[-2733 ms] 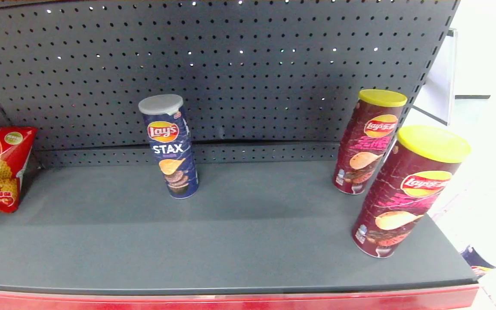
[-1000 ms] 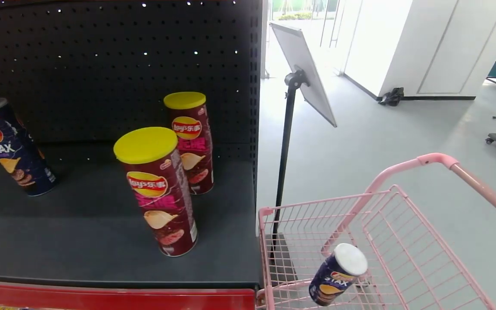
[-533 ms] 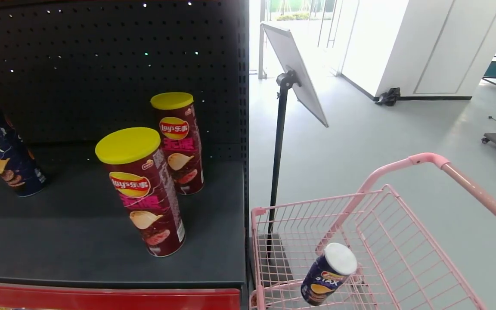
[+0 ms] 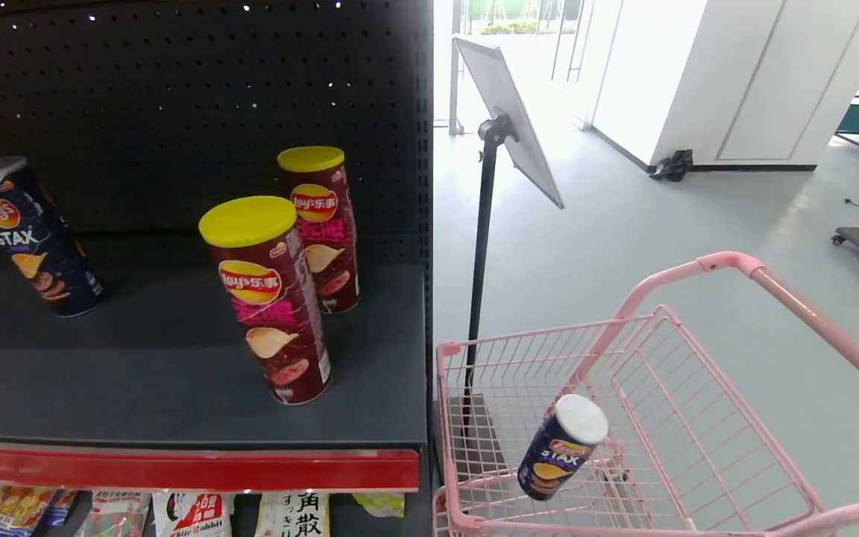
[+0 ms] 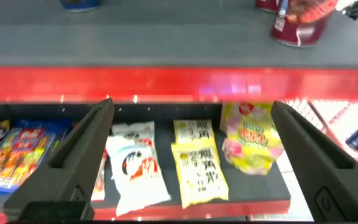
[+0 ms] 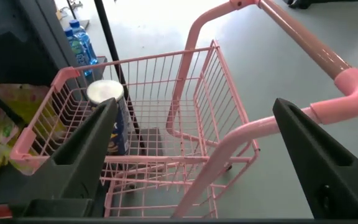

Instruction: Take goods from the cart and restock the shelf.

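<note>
You had right gripper [image 6: 196, 102] spread wide, empty, over pink cart [image 6: 353, 90]. Blue can [image 6: 106, 93] leaned in cart's corner, below and ahead of it. Left gripper [image 5: 192, 106] gaped too. Snack bags [image 5: 197, 168] lay straight ahead on lower tier, shelf [image 5: 166, 37] above them, maroon cans [image 5: 297, 28] standing beyond.

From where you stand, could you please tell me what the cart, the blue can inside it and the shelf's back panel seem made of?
Cart: probably steel wire and tube, glossy pink coating; thin welded grid.
Blue chip can: likely printed cardboard tube, satin sheen, with pale plastic lid.
Back panel: apparently sheet metal, matte dark paint; punched holes let light through.
</note>
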Controlling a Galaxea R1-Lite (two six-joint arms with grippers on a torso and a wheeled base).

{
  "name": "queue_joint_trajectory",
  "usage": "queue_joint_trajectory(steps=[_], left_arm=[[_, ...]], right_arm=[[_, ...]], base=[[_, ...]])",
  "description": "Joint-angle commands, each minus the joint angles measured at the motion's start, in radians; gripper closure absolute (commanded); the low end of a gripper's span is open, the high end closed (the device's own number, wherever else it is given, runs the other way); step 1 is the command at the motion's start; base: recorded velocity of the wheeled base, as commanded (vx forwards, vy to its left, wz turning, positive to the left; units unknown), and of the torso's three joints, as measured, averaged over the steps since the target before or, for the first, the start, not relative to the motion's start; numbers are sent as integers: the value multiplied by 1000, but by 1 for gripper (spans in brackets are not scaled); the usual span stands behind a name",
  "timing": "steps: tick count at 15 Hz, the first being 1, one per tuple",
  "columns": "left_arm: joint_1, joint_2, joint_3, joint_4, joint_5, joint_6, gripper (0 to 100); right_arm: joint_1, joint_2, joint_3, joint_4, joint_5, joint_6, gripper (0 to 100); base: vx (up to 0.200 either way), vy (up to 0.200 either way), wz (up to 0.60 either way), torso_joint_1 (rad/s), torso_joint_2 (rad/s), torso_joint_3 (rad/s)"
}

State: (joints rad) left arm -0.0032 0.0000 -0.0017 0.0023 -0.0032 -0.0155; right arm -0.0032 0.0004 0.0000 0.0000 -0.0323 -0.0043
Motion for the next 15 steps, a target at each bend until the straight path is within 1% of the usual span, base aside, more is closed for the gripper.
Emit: queue_joint_trajectory(steps=[1,8,10,15], left_arm=[[0,2,0,1,0,0,0],[0,2,0,1,0,0,0],[0,2,0,1,0,0,0],[0,2,0,1,0,0,0]], right_arm=[[0,1,0,0,0,0,0],[0,1,0,0,2,4,0],[0,1,0,0,2,6,0],[0,1,0,0,2,7,0]], base=[[-200,0,0,-7,7,7],[0,0,0,0,0,0],[0,0,0,-98,251,141],[0,0,0,-166,396,227]])
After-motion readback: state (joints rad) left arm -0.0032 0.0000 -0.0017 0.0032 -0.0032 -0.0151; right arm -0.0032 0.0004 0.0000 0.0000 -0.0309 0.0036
